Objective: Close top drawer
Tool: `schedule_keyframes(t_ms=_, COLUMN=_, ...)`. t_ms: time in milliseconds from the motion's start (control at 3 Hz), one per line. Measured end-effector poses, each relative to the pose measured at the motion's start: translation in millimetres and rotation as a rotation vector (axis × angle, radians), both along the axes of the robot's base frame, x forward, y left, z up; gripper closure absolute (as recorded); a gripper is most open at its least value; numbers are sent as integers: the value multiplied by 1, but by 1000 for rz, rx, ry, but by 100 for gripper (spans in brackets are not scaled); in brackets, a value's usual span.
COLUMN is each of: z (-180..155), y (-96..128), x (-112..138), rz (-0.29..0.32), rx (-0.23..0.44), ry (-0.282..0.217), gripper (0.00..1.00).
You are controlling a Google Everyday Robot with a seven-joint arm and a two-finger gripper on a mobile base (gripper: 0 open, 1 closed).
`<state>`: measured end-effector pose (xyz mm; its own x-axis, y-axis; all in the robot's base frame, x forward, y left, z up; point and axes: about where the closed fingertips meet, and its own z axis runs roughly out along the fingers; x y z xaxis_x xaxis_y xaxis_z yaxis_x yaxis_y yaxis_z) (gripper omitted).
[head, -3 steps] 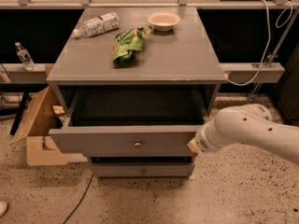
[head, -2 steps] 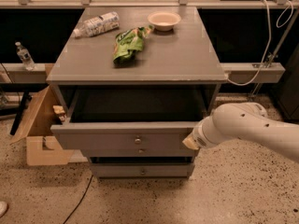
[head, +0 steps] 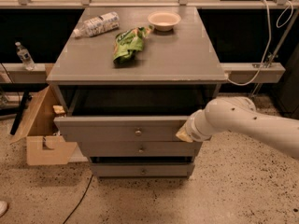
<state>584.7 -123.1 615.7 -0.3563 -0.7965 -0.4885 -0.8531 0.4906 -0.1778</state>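
Note:
The top drawer is a wide grey drawer with a small round metal knob. It stands pulled out from the grey cabinet, its dark inside showing under the cabinet top. My gripper is at the right end of the drawer front, touching it, at the tip of the white arm that reaches in from the right. Two lower grey drawers sit beneath it.
On the cabinet top lie a plastic bottle, a green chip bag and a white bowl. A cardboard box stands on the floor at left. A cable hangs at right.
My gripper and arm have moved left along the drawer front, and the top drawer stands a little further in than before.

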Motion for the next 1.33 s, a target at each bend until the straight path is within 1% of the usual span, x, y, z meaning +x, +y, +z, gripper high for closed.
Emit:
schedule_keyframes(t_ms=333, z=3, y=0, x=26, rz=7, rx=-26, ry=-75, gripper=100)
schedule_keyframes(t_ms=667, z=8, y=-5, x=42, rz=-6, rx=-27, ry=-122, gripper=100)
schedule_keyframes(t_ms=1000, z=11, y=-8, x=56, rz=-15, rx=-20, ry=-153, gripper=100)
schedule_keyframes(t_ms=1333, z=16, y=-10, x=64, rz=-21, rx=-20, ry=-180, gripper=100)
